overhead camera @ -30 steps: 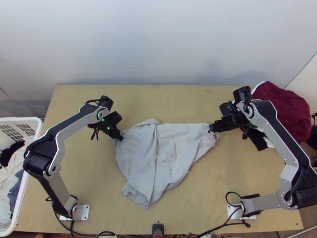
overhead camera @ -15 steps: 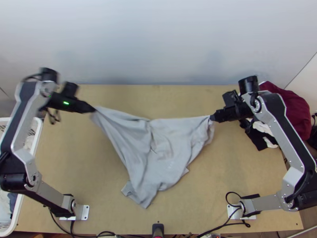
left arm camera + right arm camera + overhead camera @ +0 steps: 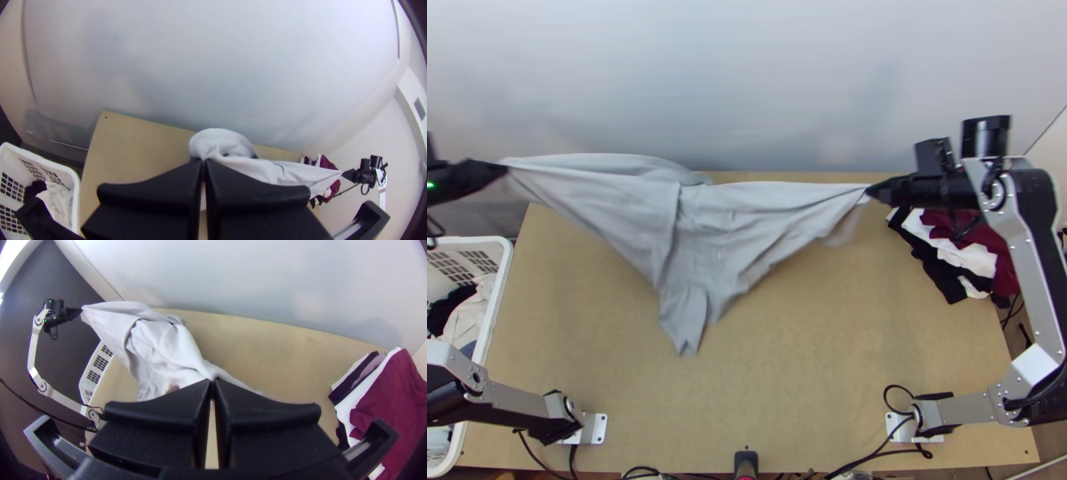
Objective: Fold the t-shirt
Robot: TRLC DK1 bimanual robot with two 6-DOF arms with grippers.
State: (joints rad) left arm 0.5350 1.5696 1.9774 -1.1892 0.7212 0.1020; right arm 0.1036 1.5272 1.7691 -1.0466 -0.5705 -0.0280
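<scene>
The grey t-shirt [image 3: 699, 232] hangs stretched between both grippers above the table, its middle drooping in folds toward the near side. In the top view my left gripper [image 3: 505, 170], at the far left, is shut on one end of the cloth. My right gripper [image 3: 870, 192] holds the opposite end, shut as well. From the left wrist, the left gripper [image 3: 203, 162] pinches the shirt [image 3: 284, 172] between its tips. In the right wrist view the right gripper [image 3: 212, 381] has the shirt [image 3: 164, 342] at its tips.
A white basket [image 3: 495, 304] with clothes stands at the table's left edge. Maroon, white and black garments [image 3: 979, 254] are piled at the right edge. The bare wooden table [image 3: 811, 384] spreads out below the cloth, with a pale wall behind.
The left gripper has swung far to the left and toward the wall, while the right one moved slightly right and away. The t-shirt has risen and stretched wide between them.
</scene>
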